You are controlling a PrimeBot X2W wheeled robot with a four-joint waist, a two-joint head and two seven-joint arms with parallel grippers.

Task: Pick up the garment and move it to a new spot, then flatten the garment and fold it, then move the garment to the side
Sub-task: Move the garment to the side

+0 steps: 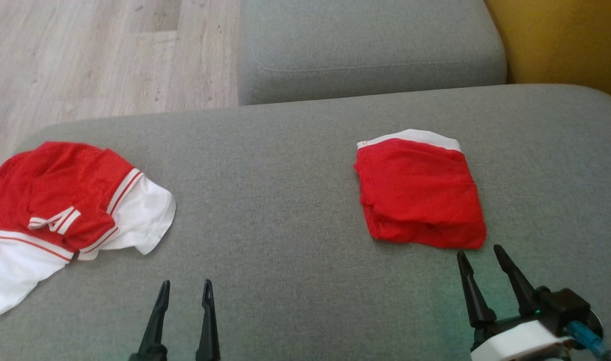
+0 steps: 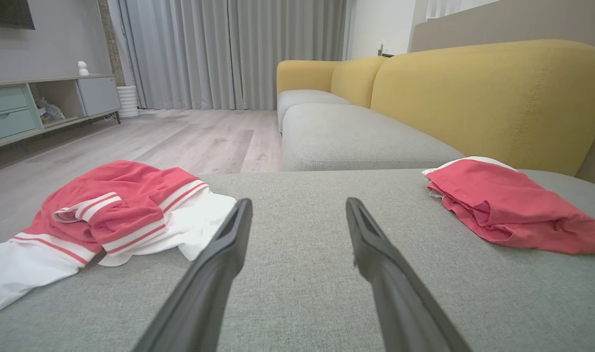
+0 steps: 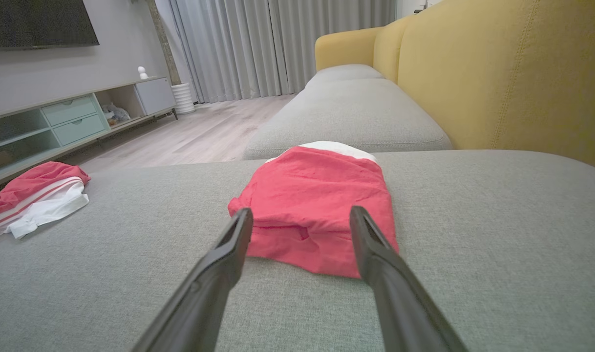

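**Crumpled jersey lies to my left; both pincers spread and empty**

Head view: the grey fabric sofa seat carries two garments. The crumpled red-and-white mesh jersey lies at the seat's left edge, beyond and well left of my left pincer, whose fingers stand spread with nothing between them. Its long axis runs from the far left down toward the near-left corner. The folded red cloth garment with a white band sits toward the right edge, just beyond my right pincer, which is also spread and empty. I judge the folded one done, so the jersey comes next, and my left arm is the nearer.

Left wrist view: the jersey is left of my line, its white hem close to my left finger. I would have to swing left to reach it. Bare seat straight ahead, between the two garments, gives room to spread it flat.

Right wrist view: the folded garment lies dead ahead, its near edge at my fingertips. I cannot tell whether they touch it. The jersey is well apart, at the left edge.
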